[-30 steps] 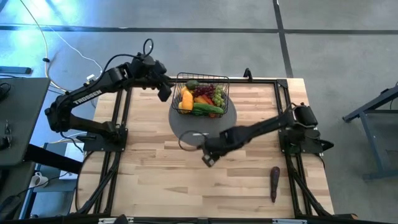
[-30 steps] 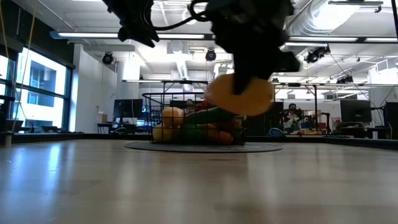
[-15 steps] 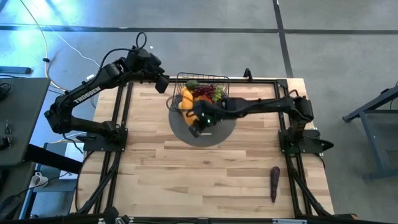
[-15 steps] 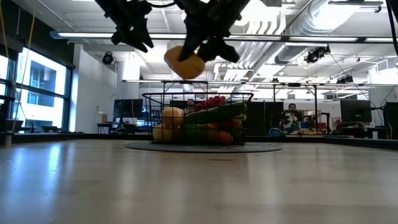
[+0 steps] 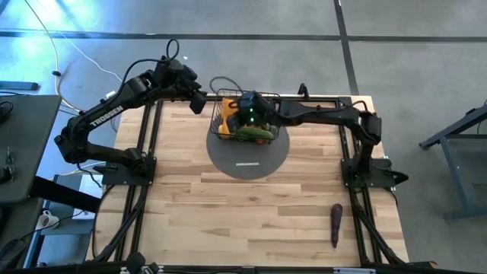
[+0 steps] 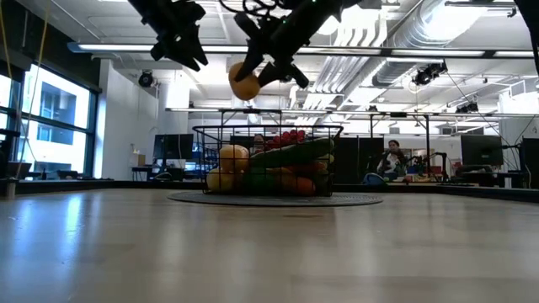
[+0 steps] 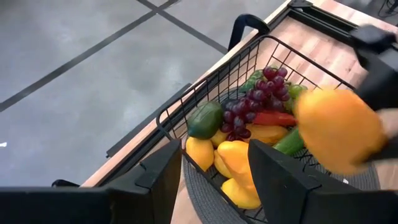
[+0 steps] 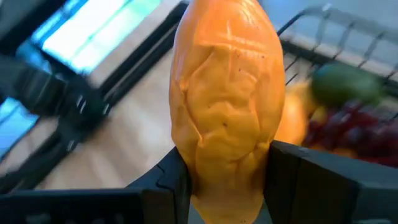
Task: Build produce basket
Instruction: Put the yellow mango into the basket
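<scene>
The black wire basket point(image 5: 228, 97) stands on a grey round mat point(image 5: 247, 161) at the far middle of the table. It is filled with produce: yellow lemons point(image 7: 239, 158), red grapes point(image 7: 252, 102), a green fruit point(image 7: 205, 119) and a cucumber point(image 6: 290, 151). My right gripper point(image 5: 245, 108) hovers over the basket's left part, shut on an orange mango point(image 6: 245, 82). My left gripper point(image 5: 199, 105) hangs just left of the basket, open, with nothing between its fingers point(image 7: 158, 177). My right gripper pinches the mango's two long flanks point(image 8: 205, 180) between its two fingers point(image 8: 298, 180). It comes slanting down from the table's right side. Most of the mango point(image 7: 339, 127) sticks out past the fingertips. It is lifted clear, above the basket's rim point(image 6: 269, 129).
A dark, long vegetable point(image 5: 335, 225) lies on the wood near the right front corner. Black frame rails point(image 5: 144, 152) run along the table's left and right sides. A person point(image 6: 392, 160) sits far off in the room behind.
My right gripper has carried the mango from above the table's middle toward the far edge and upward. It now hangs over the basket. My left gripper has shifted slightly toward the far edge, away from the basket. Neither gripper's finger gap has changed.
</scene>
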### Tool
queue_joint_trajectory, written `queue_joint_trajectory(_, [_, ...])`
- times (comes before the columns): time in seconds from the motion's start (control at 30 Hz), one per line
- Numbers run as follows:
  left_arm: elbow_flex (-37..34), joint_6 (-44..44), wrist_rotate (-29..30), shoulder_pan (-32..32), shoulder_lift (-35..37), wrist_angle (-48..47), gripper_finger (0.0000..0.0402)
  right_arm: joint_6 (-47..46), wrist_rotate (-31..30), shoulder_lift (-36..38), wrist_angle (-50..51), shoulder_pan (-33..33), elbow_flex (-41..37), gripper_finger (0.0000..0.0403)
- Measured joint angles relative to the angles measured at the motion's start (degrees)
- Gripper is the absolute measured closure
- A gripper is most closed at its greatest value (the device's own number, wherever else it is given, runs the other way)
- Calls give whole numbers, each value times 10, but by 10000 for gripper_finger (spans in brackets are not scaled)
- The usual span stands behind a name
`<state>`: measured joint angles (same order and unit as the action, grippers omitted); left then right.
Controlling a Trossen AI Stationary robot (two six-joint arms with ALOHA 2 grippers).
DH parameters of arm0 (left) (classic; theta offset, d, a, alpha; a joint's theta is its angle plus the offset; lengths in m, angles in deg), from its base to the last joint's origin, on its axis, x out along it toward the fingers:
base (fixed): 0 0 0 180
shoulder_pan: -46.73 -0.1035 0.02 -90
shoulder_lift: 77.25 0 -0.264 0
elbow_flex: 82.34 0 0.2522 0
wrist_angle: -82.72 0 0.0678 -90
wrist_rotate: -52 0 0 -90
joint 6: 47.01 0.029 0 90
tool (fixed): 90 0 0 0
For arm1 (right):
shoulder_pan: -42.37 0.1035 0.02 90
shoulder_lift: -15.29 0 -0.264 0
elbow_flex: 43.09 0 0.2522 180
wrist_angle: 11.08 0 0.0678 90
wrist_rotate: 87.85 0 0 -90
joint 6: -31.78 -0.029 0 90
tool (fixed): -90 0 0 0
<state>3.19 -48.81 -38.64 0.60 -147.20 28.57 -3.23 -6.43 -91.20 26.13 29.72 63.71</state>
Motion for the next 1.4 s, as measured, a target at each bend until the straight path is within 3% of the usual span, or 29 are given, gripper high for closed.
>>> queue_joint_trajectory(0.17, [0,-1,0,0,0,8,227,-10,-44,-17,-33,-27,-1,285])
queue_joint_trajectory(0.4, [0,-4,10,0,0,20,227,9,-44,-55,-53,-46,-2,286])
queue_joint_trajectory(0.6, [0,-5,30,0,0,30,227,8,-15,-87,-62,-59,-2,283])
queue_joint_trajectory(0.97, [0,-5,43,0,0,34,227,-76,60,-107,-110,-72,-2,278])
queue_joint_trajectory(1.3, [0,-5,43,0,0,34,227,-95,120,-107,-110,-68,-2,174])
queue_joint_trajectory(1.4, [0,-5,43,0,0,34,227,-106,150,-107,-113,-68,-2,160])
